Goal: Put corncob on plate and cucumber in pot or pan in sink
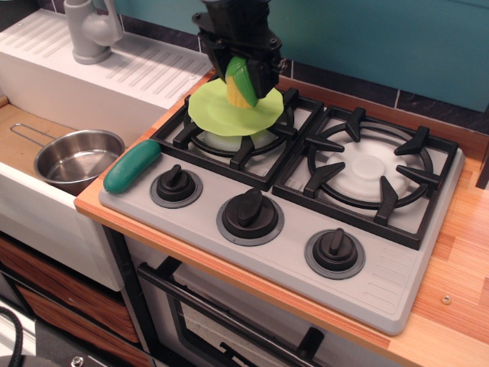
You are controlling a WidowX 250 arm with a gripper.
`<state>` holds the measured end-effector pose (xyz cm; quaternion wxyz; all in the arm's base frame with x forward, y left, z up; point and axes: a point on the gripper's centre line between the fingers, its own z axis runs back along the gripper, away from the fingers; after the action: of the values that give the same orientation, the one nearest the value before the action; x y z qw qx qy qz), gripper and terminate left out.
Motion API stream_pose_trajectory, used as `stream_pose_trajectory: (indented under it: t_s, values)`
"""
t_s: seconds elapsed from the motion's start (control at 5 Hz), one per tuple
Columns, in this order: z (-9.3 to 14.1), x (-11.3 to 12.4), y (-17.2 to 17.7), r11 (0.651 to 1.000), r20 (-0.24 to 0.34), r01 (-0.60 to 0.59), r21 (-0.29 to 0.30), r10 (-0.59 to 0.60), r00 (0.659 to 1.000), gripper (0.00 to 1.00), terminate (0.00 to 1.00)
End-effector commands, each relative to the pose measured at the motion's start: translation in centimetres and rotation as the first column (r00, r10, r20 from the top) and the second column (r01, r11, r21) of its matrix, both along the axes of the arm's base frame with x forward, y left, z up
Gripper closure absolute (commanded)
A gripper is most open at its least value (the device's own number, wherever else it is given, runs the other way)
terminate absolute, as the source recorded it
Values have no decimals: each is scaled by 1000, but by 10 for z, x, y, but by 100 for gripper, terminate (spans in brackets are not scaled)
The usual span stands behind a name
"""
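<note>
My gripper (241, 76) is shut on the corncob (241, 82), yellow kernels with a green husk, and holds it upright just above the lime-green plate (221, 115). The plate rests on the left burner grate of the stove. The dark green cucumber (132, 166) lies at the stove's front left corner. The shiny steel pot (76, 158) with a wire handle sits in the sink (23, 130) to the left. I cannot tell whether the corncob touches the plate.
A grey tap (90, 29) and ribbed white drainboard (145, 65) stand at the back left. The stove (306, 206) has a right burner grate (374, 172) and three black knobs (250, 210) along its front. A wooden counter (466, 252) runs at the right.
</note>
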<state>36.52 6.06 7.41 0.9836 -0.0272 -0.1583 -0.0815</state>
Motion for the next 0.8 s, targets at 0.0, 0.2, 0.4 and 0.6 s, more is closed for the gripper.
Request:
stream_pose_trajectory:
  t_s: [0.0, 0.2, 0.4, 0.6]
  values:
    - [18, 7, 16, 1000, 29, 13, 16, -14, 999, 100, 0]
    - [17, 4, 12, 1000, 38, 15, 26, -16, 999, 0, 0]
    - [17, 0, 6, 1000, 40, 14, 28, -15, 999, 0, 0]
    - [19, -4, -1, 1000, 36, 14, 17, -14, 999, 0, 0]
